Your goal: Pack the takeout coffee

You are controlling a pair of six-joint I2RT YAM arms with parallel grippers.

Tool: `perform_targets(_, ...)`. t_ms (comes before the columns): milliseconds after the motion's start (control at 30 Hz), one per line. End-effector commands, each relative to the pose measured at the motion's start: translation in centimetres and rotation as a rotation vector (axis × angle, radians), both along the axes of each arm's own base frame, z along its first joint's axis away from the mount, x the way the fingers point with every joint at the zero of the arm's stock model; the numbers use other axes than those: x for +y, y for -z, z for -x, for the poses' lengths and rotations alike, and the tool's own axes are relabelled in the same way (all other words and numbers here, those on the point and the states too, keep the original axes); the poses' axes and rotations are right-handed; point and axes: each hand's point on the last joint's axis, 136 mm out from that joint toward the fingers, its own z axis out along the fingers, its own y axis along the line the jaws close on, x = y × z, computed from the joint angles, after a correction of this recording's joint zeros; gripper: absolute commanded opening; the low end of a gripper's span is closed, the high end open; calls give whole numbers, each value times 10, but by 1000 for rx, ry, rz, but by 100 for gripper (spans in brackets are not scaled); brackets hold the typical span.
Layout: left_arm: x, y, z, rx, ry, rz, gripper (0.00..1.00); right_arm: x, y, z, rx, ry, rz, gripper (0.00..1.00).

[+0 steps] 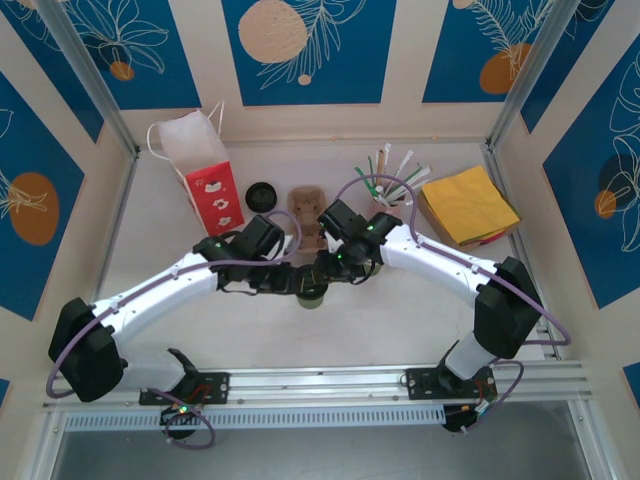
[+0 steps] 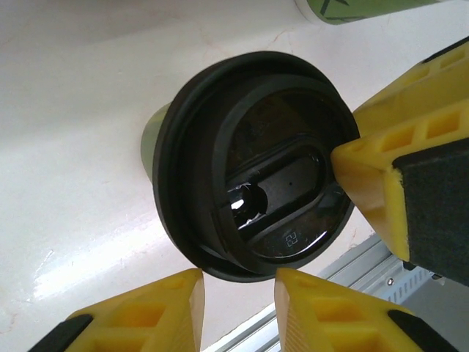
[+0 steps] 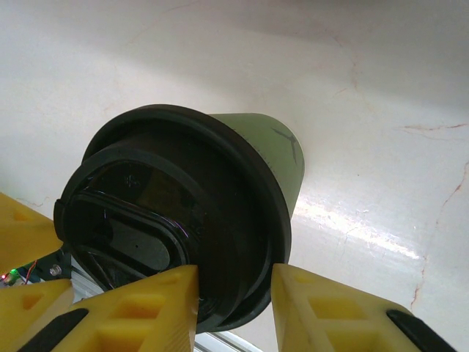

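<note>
Both the left arm [image 1: 170, 280] and the right arm [image 1: 440, 255] bend inward over a small green paper cup [image 1: 312, 296] with a round black plastic lid [image 2: 256, 161], upright at the middle of the tabletop [image 1: 400, 320]. The right tool [image 3: 234, 277] pinches the lid's rim; the left tool [image 2: 236, 282] is parted beside it, grasping nothing. Likely light and crushable, the cup suits a gentle hold at the stiffer rim.

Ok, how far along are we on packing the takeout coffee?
Done: the black lid is on the takeout coffee. In hand: both grippers are at it mid-table; the right gripper has a finger either side of the lid rim, grip unclear; the left gripper stands open beside it. Left: the cup is not yet in the red-and-white paper bag at the back left.
</note>
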Motion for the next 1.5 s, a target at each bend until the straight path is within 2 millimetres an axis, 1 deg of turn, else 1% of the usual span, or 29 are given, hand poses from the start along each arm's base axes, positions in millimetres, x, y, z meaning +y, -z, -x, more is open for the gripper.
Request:
perform_targets(0, -7, -1, 6, 28, 15, 4, 33, -15, 24, 21, 85, -5, 93, 32)
perform_targets(67, -9, -2, 4, 22, 10, 9, 35, -15, 24, 21, 85, -6, 92, 32)
perform_targets(133, -11, -2, 2, 17, 3, 11, 40, -15, 24, 22, 87, -8, 92, 32)
perform_targets(167, -12, -1, 1, 14, -2, 10, 41, -15, 24, 22, 87, -6, 91, 32)
perform_targets(333, -13, 0, 0, 10, -15, 14, 41, -14, 23, 22, 84, -7, 91, 32)
perform_targets(433, -10, 6, 1, 14, -20, -7, 41, -14, 23, 22, 83, -9, 91, 32)
perform_targets(533, -3, 20, 4, 20, -20, -58, 40, -14, 23, 22, 84, -9, 91, 32)
perform_targets(600, 4, 34, 8, 29, -14, -106, 39, -14, 24, 22, 86, -7, 92, 32)
perform_targets(700, 13, 50, 14, 42, -2, -161, 38, -14, 23, 21, 83, -8, 90, 32)
perform_targets(900, 28, 78, 28, 78, 12, -231, 35, -16, 25, 23, 86, -7, 95, 32)
perform_targets(967, 32, 83, 31, 86, 11, -244, 34, -16, 25, 22, 86, -5, 94, 32)
perform_targets(1033, 35, 81, 30, 75, 6, -256, 33, -15, 24, 22, 84, -6, 92, 32)
perform_targets(1133, 31, 67, 25, 49, 8, -239, 34, -13, 18, 20, 78, -6, 81, 32)
perform_targets(1333, 10, 23, 6, -15, 5, -161, 38, -6, -2, 14, 45, -9, 46, 32)
perform_targets(1467, 0, -1, -3, -49, 4, -122, 38, -3, -16, 10, 21, -3, 22, 33)
